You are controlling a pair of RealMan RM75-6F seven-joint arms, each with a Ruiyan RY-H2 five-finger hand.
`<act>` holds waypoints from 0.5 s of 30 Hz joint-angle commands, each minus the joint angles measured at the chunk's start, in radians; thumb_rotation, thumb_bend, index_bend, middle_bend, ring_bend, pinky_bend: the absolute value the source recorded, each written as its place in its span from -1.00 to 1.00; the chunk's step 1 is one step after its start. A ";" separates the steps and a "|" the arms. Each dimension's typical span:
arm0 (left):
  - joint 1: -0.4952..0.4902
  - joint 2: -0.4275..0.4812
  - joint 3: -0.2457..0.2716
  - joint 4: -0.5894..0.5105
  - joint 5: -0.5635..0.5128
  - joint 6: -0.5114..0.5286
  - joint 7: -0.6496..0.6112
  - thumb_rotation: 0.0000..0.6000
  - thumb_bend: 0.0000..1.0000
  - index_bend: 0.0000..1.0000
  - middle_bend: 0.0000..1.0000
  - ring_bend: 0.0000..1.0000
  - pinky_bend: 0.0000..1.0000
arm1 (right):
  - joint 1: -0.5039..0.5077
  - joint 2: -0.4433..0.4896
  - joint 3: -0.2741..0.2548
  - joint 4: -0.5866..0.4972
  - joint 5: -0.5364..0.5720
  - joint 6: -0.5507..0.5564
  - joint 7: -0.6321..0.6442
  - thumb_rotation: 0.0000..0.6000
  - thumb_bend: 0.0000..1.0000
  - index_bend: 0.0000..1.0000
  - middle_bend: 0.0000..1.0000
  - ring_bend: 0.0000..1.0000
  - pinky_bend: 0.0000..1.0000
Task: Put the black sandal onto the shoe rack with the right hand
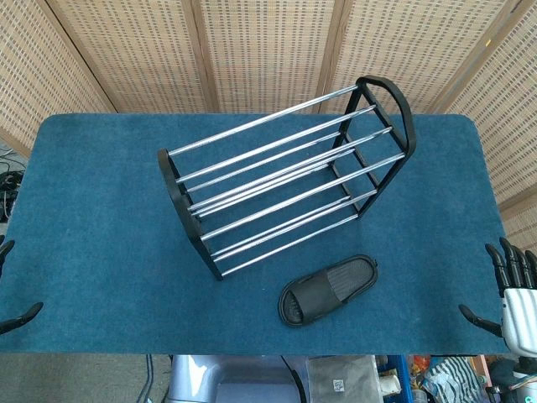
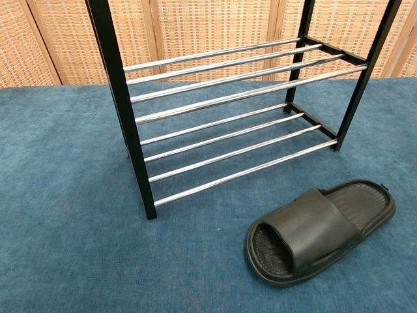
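Note:
A black sandal lies flat on the blue tabletop, just in front of the shoe rack's right half, toe opening toward the near left. The shoe rack has black end frames and chrome rails on two tiers, and nothing rests on it. My right hand is at the table's right edge, well to the right of the sandal, fingers spread and holding nothing. Only dark fingertips of my left hand show at the left edge. Neither hand appears in the chest view.
The blue cloth table stretches wide to the left of the rack. Woven wicker screens stand behind the table. Clutter lies on the floor below the front edge.

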 commanded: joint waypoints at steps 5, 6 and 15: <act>0.001 0.001 -0.002 0.000 -0.005 0.000 -0.003 1.00 -0.64 -1.00 -1.00 -1.00 -1.00 | 0.018 0.017 -0.017 -0.013 0.019 -0.071 0.018 1.00 -1.00 -1.00 -1.00 -1.00 -1.00; 0.001 0.001 -0.003 -0.001 -0.005 0.001 -0.003 1.00 -0.64 -1.00 -1.00 -1.00 -1.00 | 0.025 0.019 -0.020 -0.011 0.022 -0.089 0.023 1.00 -1.00 -1.00 -1.00 -1.00 -1.00; 0.000 -0.005 -0.014 -0.008 -0.020 0.003 0.012 1.00 -0.64 -1.00 -1.00 -1.00 -1.00 | 0.254 0.047 -0.121 0.160 -0.144 -0.487 0.299 1.00 -1.00 -1.00 -1.00 -1.00 -1.00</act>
